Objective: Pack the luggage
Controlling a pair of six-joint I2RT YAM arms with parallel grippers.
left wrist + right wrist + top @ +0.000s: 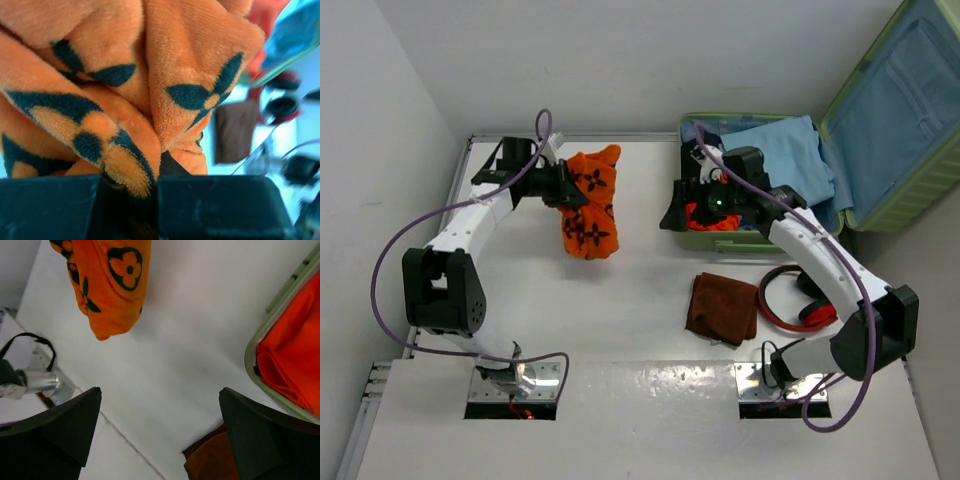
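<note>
here the luggage (908,204) sits at the far right of the table (640,290), open, its lid leaning back to the right and showing a pale blue lining. a light blue cloth (788,150) lies in the base, draped toward the lid, and a red-orange cloth (292,347) is tucked against the near left wall of the base.

the left gripper (570,190) is out over the far left part of the table, pinched tight on an orange cloth with dark flower shapes (592,208). in the left wrist view the fabric bunches between the two black fingers (215,205), which are closed on a fold of it. the cloth hangs down from the grip, and it is well apart from the suitcase.

the right gripper (160,392) hovers above the near left corner of the suitcase base. its fingers are spread wide with nothing between them, and table surface and part of the brown cloth show in the gap.

a folded brown cloth (722,308) lies on the table just near of the suitcase, and red and black headphones (815,312) lie just to its right, partly under the right arm.
</note>
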